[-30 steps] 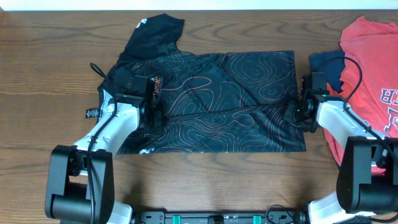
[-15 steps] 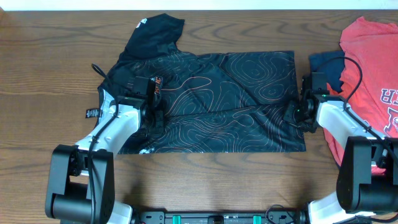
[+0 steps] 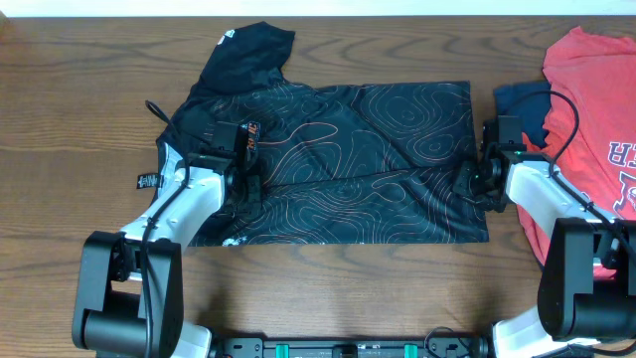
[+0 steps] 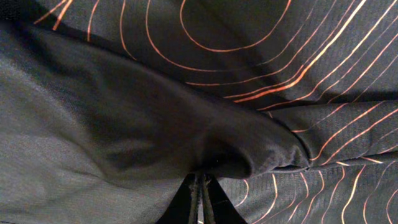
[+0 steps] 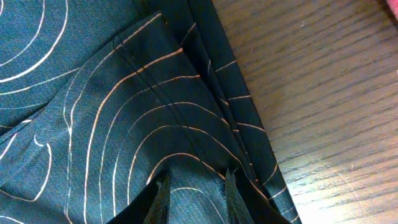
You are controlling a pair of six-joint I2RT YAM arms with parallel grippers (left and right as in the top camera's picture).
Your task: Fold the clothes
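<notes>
The left gripper (image 4: 200,196) is pinched shut on a fold of the thin black contour-patterned sports shirt (image 3: 378,169), which is spread across the middle of the brown wooden table (image 3: 89,119). The right gripper (image 5: 198,186) straddles its right-side hem, fingers slightly apart, grip unclear. Likely soft, light and slippery: take the hems.

Red shirt (image 3: 588,89) cut by right edge, tag (image 3: 147,181) beside black shirt (image 3: 378,149) — lettering unreadable

A dark brown wooden desk (image 3: 378,288) is filling the overhead view, its grain running left to right. A thin pale strip (image 3: 328,6) is showing beyond its far edge. Soft light is glancing off the bare wood at the near right.
</notes>
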